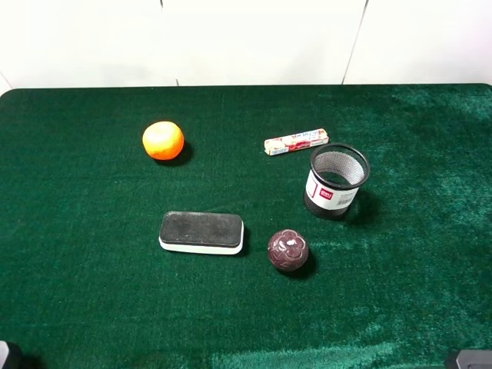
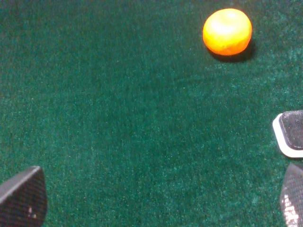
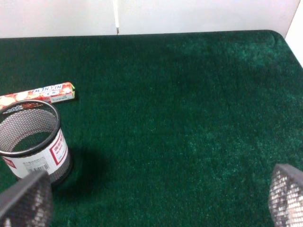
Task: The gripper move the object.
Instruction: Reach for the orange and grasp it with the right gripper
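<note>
The bright orange ball (image 1: pixel 163 140) rests on the green cloth at the back left; it also shows in the left wrist view (image 2: pixel 227 31). My left gripper (image 2: pixel 156 203) is open and empty, its black fingertips (image 2: pixel 22 198) wide apart, well short of the ball. My right gripper (image 3: pixel 156 198) is open and empty, its fingertips (image 3: pixel 26 201) well short of the mesh cup. In the high view only small dark parts of the arms show at the front corners, left (image 1: pixel 8 355) and right (image 1: pixel 469 358).
A black mesh cup (image 1: pixel 337 181) stands right of centre, with a candy stick (image 1: pixel 296 141) behind it. A board eraser (image 1: pixel 201 232) and a dark maroon ball (image 1: pixel 287 250) lie in the middle. A white wall (image 1: pixel 246 38) runs behind the green table (image 1: pixel 77 292).
</note>
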Robot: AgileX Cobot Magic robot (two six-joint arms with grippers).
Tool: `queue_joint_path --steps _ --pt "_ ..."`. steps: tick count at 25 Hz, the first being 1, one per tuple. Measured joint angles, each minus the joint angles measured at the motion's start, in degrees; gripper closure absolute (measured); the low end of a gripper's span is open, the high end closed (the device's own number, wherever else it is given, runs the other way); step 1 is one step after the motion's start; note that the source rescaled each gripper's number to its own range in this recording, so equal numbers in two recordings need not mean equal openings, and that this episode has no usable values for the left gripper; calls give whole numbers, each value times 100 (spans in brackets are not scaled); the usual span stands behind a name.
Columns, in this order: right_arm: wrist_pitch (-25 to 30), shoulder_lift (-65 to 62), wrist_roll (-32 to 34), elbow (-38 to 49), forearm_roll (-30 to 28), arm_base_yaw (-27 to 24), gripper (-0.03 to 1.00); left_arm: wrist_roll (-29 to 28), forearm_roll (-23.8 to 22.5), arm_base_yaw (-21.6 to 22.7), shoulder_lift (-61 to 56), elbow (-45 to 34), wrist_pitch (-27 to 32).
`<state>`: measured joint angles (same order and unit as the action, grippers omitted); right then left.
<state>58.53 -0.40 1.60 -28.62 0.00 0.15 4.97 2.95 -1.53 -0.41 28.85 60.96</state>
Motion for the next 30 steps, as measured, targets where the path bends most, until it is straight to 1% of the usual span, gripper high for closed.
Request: queue_joint_path --steps 30 --pt "0 0 0 0 0 0 -3 13 0 0 0 0 0"
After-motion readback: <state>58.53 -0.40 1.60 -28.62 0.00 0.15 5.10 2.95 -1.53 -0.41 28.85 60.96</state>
